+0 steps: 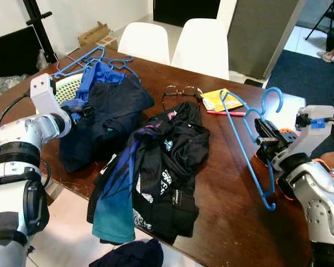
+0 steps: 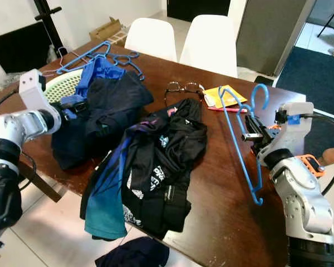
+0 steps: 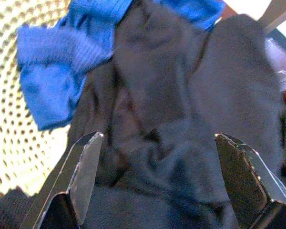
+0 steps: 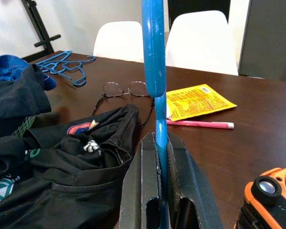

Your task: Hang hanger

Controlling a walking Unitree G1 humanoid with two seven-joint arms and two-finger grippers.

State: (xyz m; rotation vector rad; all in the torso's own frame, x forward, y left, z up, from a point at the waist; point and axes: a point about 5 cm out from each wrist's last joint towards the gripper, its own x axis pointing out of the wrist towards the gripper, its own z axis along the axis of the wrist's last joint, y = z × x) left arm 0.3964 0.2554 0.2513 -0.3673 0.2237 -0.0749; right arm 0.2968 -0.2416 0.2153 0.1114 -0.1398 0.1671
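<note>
The right gripper [image 2: 252, 135] is clenched on the blue plastic hanger [image 1: 250, 146], held above the brown wooden table [image 1: 239, 222]. The left gripper [image 3: 157, 176], fingers spread, hovers over dark clothes [image 1: 108, 119] spilling from the pale perforated laundry basket [image 1: 67, 86].

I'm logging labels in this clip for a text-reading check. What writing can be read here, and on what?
None can be read.
Yellow leaflet: dense red print, too small to read.
Black shirt: white lettering and logos, creased and blurred.
Round badge on the shirt: too small.
Pink pen: no text visible.
</note>
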